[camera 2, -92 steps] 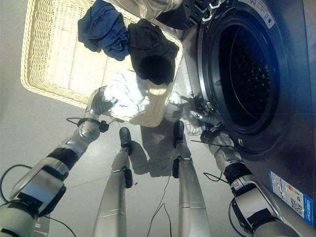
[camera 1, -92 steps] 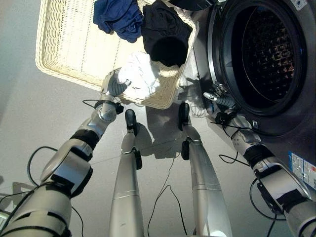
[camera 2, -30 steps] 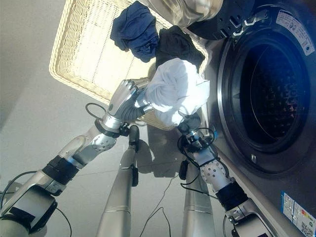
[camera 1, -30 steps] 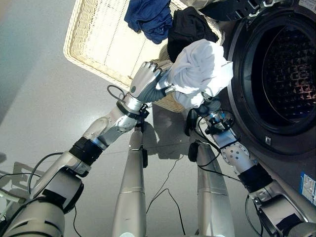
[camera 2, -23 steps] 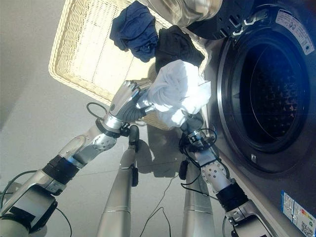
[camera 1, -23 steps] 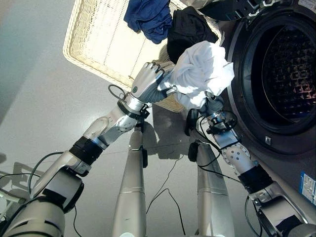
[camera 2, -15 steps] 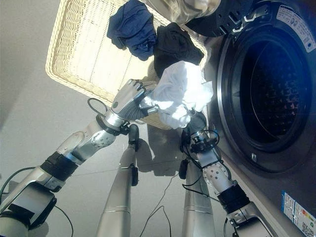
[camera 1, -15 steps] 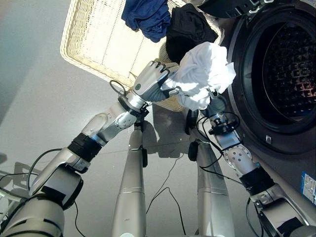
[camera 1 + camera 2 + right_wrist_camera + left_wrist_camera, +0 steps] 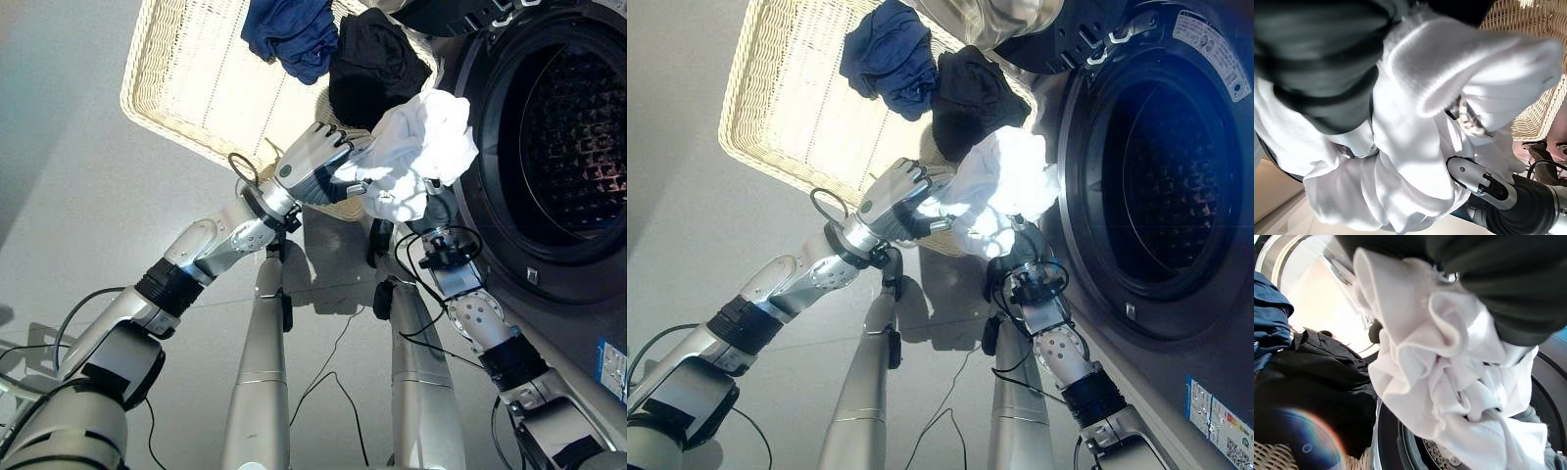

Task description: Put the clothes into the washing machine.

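gripping a bunched white garment (image 9: pixel 423 147) at centre frame, the left hand (image 9: pixel 312 168) curls its fingers into the cloth just before the washing machine (image 9: pixel 1205 225) drum opening at right; the right hand (image 9: pixel 438 217) sits beneath the bundle, its fingers buried, so its grip cannot be told. blue clothes (image 9: pixel 291 31) and black clothes (image 9: pixel 372 61) lie in the wicker basket (image 9: pixel 186 78), upper left.

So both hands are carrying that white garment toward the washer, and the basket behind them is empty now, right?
Not empty. The left eye view shows the wicker basket holding a blue garment and a black garment. Both the left hand and the right hand do carry the white garment toward the washing machine.
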{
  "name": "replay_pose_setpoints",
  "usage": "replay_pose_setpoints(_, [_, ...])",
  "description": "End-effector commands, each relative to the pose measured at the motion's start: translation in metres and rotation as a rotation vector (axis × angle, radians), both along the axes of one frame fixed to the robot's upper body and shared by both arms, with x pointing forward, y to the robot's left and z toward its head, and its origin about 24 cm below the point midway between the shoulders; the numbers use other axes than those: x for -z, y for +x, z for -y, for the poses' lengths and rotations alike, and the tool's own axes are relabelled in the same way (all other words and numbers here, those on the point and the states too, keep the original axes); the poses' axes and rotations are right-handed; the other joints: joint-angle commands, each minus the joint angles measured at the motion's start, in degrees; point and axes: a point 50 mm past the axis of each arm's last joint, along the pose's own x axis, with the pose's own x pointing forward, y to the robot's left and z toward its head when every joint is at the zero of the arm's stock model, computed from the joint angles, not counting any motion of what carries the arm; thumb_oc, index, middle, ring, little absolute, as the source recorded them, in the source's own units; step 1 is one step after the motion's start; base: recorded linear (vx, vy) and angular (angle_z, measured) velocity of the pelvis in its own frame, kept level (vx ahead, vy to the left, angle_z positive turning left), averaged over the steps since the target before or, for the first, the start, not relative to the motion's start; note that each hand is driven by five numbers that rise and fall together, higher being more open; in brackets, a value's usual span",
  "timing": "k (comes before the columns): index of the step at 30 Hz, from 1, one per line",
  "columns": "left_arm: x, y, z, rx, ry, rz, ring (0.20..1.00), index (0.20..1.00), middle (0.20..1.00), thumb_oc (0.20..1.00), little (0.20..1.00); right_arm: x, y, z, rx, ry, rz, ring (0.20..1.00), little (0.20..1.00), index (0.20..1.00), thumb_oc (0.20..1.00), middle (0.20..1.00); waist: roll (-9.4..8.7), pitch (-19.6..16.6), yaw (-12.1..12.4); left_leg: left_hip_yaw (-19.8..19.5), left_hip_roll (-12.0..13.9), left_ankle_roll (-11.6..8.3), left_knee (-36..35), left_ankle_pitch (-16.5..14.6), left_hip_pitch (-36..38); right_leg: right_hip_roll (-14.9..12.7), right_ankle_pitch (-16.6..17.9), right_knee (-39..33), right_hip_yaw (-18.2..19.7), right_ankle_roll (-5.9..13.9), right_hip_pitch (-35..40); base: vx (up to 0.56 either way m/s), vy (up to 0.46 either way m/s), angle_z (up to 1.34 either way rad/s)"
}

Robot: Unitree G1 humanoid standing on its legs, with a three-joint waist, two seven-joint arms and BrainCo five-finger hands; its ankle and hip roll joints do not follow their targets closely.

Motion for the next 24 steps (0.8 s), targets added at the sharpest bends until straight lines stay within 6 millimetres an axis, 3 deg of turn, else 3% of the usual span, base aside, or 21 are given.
replay_pose_setpoints(1, [0.012, -0.012, 0.015, 0.051, 0.033, -0.040, 1.000, 1.000, 1.000, 1.000, 1.000, -0.051, -0.023, -0.017, -0.121, 0.083, 0.284, 0.200, 0.200, 0.200, 0.200, 0.200, 0.27, -1.0, -0.4, 1.7, -3.8, 5.66, 3.9, -0.9, -0.9, 3.0, 8.8, -7.2, -2.8, 3.93, 3.0, 0.00, 0.000, 0.00])
replay_pose_setpoints(7, [0.022, 0.018, -0.017, -0.251, -0.239, -0.168, 1.000, 1.000, 1.000, 1.000, 1.000, -0.051, -0.022, -0.017, -0.109, 0.108, 0.289, 0.200, 0.200, 0.200, 0.200, 0.200, 0.23, -1.0, 0.1, 1.2, -4.0, 5.70, 3.9, -0.7, -1.3, 2.8, 8.8, -7.1, -3.1, 4.11, 2.8, 0.00, -0.008, 0.00])
replay_pose_setpoints(8, [0.029, 0.020, -0.025, -0.271, -0.363, -0.220, 1.000, 1.000, 1.000, 1.000, 1.000, -0.052, -0.023, -0.018, -0.103, 0.116, 0.291, 0.200, 0.200, 0.200, 0.200, 0.200, 0.22, -1.0, 0.4, 1.0, -4.1, 5.76, 3.8, -0.5, -1.4, 2.7, 8.9, -7.1, -3.2, 4.11, 2.6, 0.00, -0.048, -0.01])
replay_pose_setpoints(15, [0.045, 0.010, -0.027, -0.036, -0.910, -0.453, 1.000, 1.000, 1.000, 1.000, 1.000, -0.054, -0.023, -0.024, -0.078, 0.161, 0.286, 0.200, 0.200, 0.200, 0.200, 0.200, 0.30, -1.0, 1.4, 0.5, -4.3, 5.99, 3.2, 0.0, -1.7, 2.3, 9.0, -6.8, -3.9, 4.19, 2.4, 0.00, -0.041, 0.03])
replay_pose_setpoints(24, [0.033, -0.004, -0.032, 0.075, -1.086, -0.320, 1.000, 1.000, 1.000, 1.000, 1.000, -0.064, -0.017, -0.019, 0.022, 0.191, 0.255, 0.200, 0.200, 0.200, 0.200, 0.200, 0.54, -1.0, 2.0, 0.2, -4.6, 5.81, 3.2, 0.1, -1.3, 2.4, 8.8, -6.4, -4.1, 3.97, 2.8, 0.00, -0.002, 0.02])
